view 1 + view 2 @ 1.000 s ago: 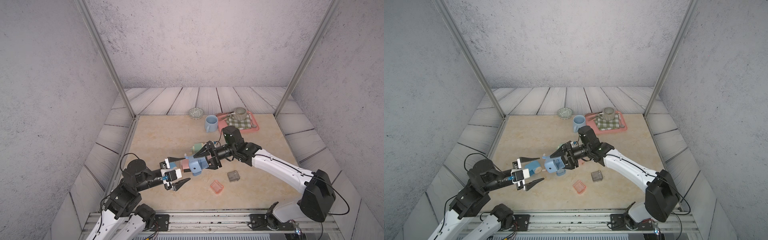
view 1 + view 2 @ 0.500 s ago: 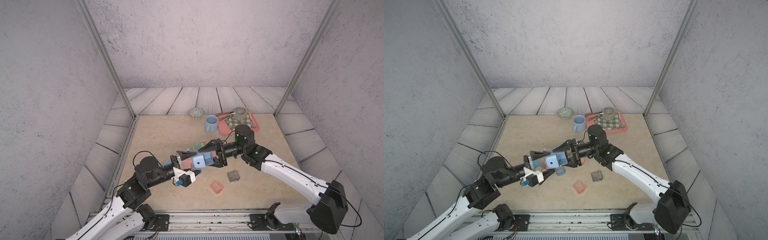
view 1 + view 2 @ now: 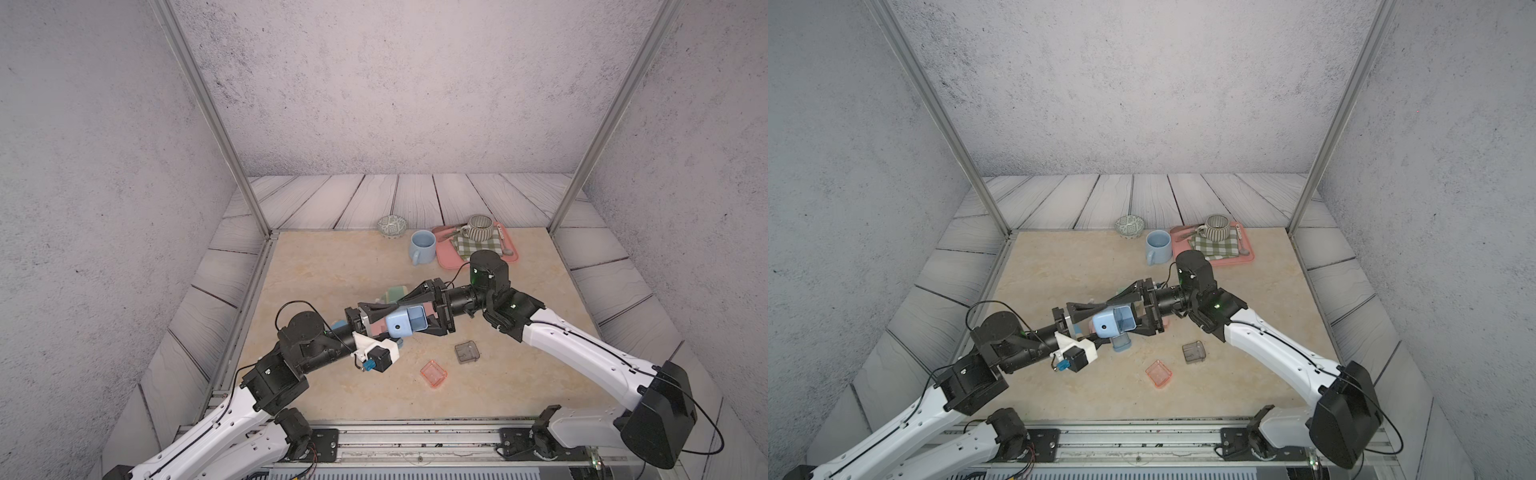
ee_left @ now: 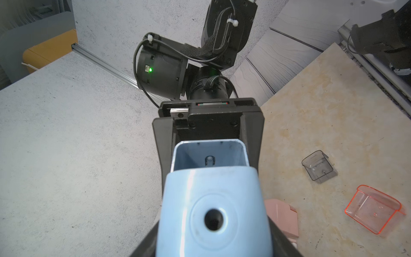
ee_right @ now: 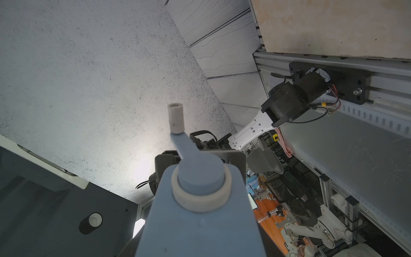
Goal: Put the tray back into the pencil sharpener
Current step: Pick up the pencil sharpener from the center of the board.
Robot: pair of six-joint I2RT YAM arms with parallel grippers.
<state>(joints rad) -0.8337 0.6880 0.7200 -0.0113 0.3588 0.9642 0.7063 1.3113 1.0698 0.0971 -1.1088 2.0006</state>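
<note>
Both arms are reaching in high and level, meeting nose to nose over mid-table. Right gripper is clamping the blue pencil sharpener aloft, with its empty slot facing up. Left gripper is straddling the sharpener's front end; cannot tell whether it is gripping. Bluish tray is lying on the table beneath.
</note>
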